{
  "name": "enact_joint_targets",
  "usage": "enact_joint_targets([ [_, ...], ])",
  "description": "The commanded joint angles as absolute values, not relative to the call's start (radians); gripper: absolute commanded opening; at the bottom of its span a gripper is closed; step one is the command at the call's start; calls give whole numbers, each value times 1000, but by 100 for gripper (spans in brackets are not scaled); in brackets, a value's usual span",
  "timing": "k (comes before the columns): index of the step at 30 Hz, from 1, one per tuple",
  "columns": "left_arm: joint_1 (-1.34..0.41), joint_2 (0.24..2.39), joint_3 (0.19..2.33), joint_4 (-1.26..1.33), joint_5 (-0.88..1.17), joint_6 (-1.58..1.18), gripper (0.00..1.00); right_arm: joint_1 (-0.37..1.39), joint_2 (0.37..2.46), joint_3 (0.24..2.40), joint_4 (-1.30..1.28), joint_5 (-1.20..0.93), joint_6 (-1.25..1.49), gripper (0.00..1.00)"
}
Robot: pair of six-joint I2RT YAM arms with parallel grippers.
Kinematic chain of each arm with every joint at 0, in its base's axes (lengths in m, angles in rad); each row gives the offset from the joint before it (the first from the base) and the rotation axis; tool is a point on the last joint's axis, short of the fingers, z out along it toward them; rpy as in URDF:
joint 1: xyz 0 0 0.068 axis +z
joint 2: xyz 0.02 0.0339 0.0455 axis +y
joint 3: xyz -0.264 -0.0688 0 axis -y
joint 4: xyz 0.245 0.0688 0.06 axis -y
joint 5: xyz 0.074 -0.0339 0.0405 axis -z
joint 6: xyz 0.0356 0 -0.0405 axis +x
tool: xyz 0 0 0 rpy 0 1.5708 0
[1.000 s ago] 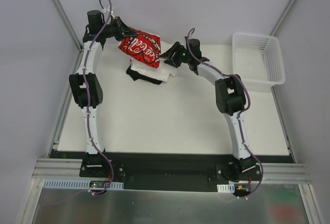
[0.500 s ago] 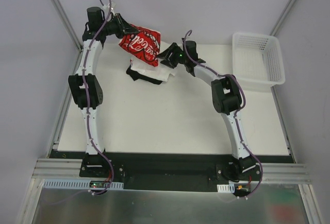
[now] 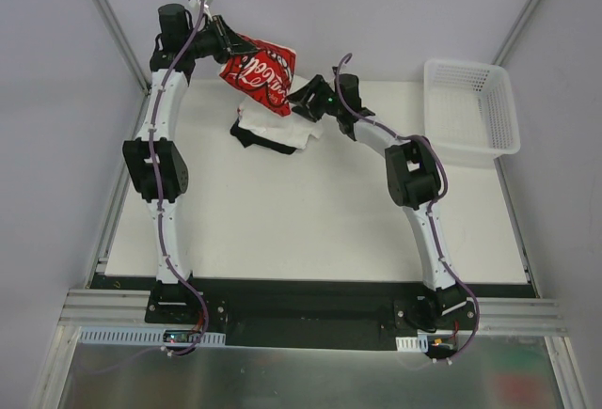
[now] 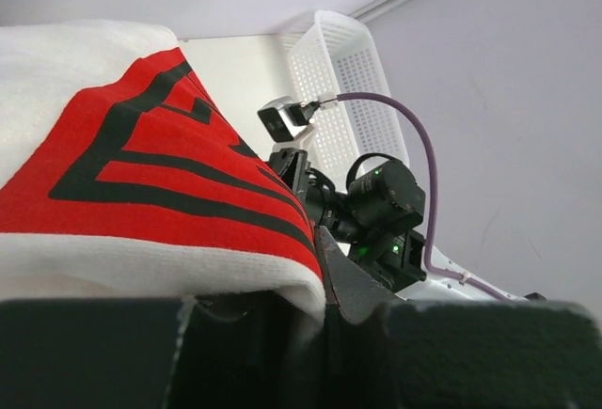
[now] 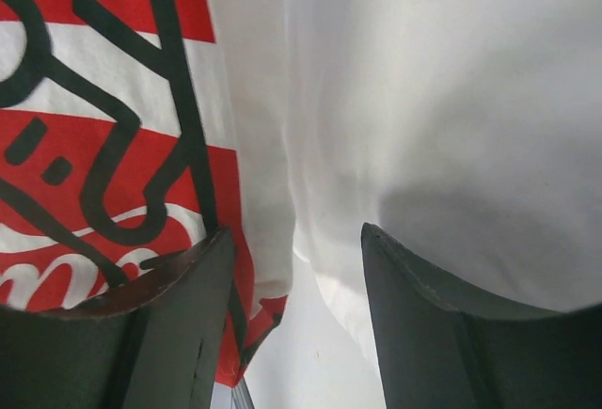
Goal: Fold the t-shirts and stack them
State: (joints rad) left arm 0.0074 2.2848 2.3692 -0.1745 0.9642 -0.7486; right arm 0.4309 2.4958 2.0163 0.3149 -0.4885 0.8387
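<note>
A red t-shirt with white lettering point(image 3: 261, 72) hangs bunched above the table's far side, and my left gripper point(image 3: 237, 49) is shut on its upper left edge. In the left wrist view its red, white and black cloth point(image 4: 141, 174) fills the left half, pinched at my left gripper point(image 4: 324, 273). Below it lies a small stack: a folded white t-shirt point(image 3: 280, 130) on a black one point(image 3: 246, 138). My right gripper point(image 3: 301, 101) stands open beside the red shirt's lower right edge. In its wrist view the right gripper point(image 5: 296, 277) has the red shirt point(image 5: 94, 146) left and white cloth point(image 5: 442, 99) right.
A white mesh basket point(image 3: 467, 64) stands at the table's far right corner, also in the left wrist view as the basket point(image 4: 343, 80). The white table top point(image 3: 310, 212) stretches toward the arm bases. Grey walls close in on both sides.
My left gripper has raised the red shirt slightly and tilted it. The right gripper has stayed roughly in place by the shirt's lower edge, and its jaws have widened a little.
</note>
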Motion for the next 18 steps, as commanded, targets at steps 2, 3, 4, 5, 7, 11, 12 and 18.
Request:
enact_joint_targets([
  [2,-29,2198,2384,-120,989,-755,0,419,2396,1927,443,-514,857,59],
  [3,-34,2198,2384,-120,989,-752,0,414,2385,1886,454,-518,861,59],
  [4,-34,2201,2385,-120,989,-752,0,405,2358,1866,465,-518,862,59],
  [5,-37,2201,2385,-118,989,-750,0,397,2346,1846,489,-525,864,59],
  [7,-40,2206,2391,-120,991,-746,0,376,2316,1792,508,-532,864,59],
  [11,-40,2210,2390,-120,994,-742,0,350,2264,1743,537,-548,859,60],
  [12,-41,2209,2390,-120,994,-739,0,345,2258,1737,544,-552,862,59],
  [18,-46,2226,2399,-120,999,-724,0,298,2162,1634,583,-564,848,60],
])
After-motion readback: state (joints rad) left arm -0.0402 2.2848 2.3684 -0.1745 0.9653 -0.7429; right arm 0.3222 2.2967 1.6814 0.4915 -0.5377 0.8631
